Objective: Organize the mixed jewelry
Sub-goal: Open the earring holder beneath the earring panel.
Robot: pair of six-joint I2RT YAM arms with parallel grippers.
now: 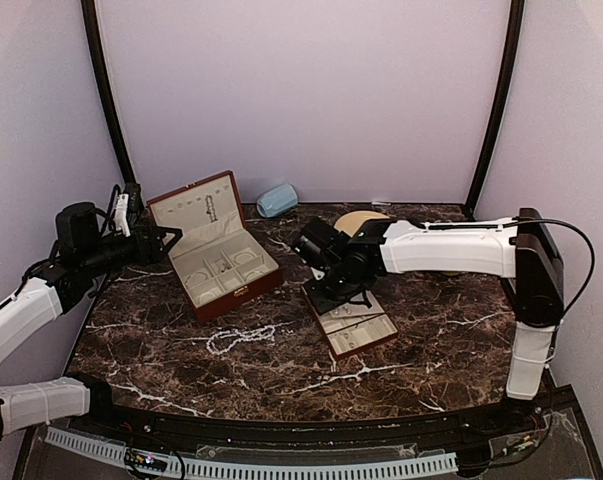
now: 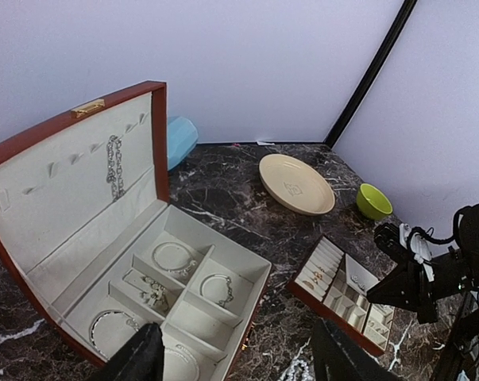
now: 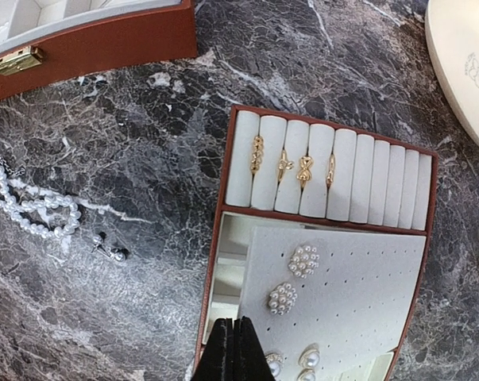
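A dark marbled surface (image 1: pixel 431 350) lies under pale walls; the pearl strand (image 1: pixel 239 337) lies loose on it, nearer than the open red-brown box (image 1: pixel 196 210) and left of the slotted tray (image 1: pixel 366 330), with a tiny earring (image 3: pixel 108 248) just beside it; on the left arm (image 1: pixel 21 310) the jaws stand wide and empty beside the box; on the right arm (image 1: pixel 451 248) the jaws are closed on the edge of the pale earring panel, over the tray.

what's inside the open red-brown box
A silvery chain hangs on the lid lining; silvery bracelets lie in several cream compartments, one holding a small cluster. The left gripper's fingers cover the nearest compartments' front.
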